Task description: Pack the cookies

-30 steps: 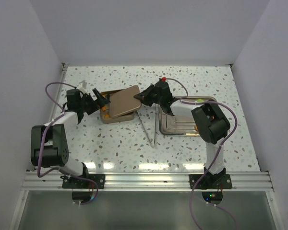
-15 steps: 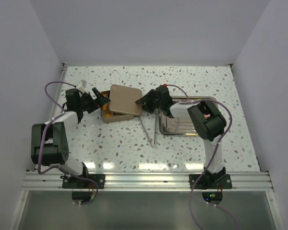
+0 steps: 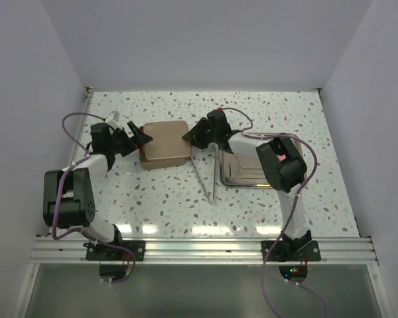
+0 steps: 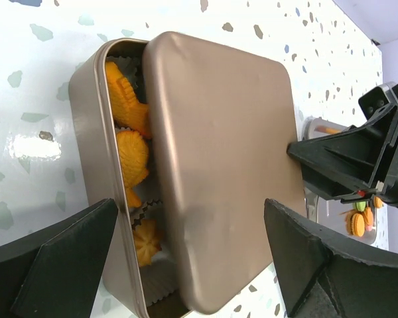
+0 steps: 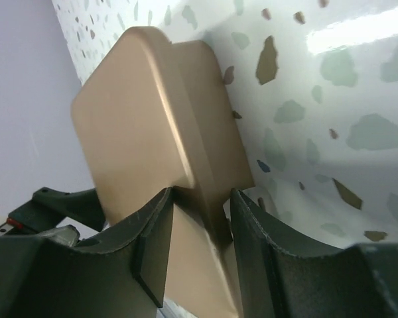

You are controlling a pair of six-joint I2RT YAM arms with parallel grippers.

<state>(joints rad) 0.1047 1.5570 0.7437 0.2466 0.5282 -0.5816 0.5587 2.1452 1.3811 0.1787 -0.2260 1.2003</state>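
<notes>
A gold tin (image 4: 86, 132) holds orange cookies (image 4: 129, 156) in white fluted paper cups (image 4: 156, 281); only a strip along its left side is uncovered. The gold lid (image 4: 219, 165) lies over the rest, shifted toward the right. My right gripper (image 5: 199, 218) is shut on the lid's right edge (image 5: 205, 179); it also shows in the left wrist view (image 4: 345, 159). My left gripper (image 4: 186, 265) is open and empty, its fingers (image 4: 53, 265) spread wide at the tin's near end. In the top view the lid (image 3: 166, 140) sits between the left gripper (image 3: 138, 138) and the right gripper (image 3: 189, 136).
A metal tray (image 3: 249, 173) stands right of the tin, partly under my right arm; a few cookies (image 4: 358, 224) show on it in the left wrist view. Metal tongs (image 3: 204, 177) lie on the speckled table between tin and tray.
The lid was tilted up and off to the right; my right gripper has carried it left and lowered it nearly flat over the tin. The left gripper has stayed put.
</notes>
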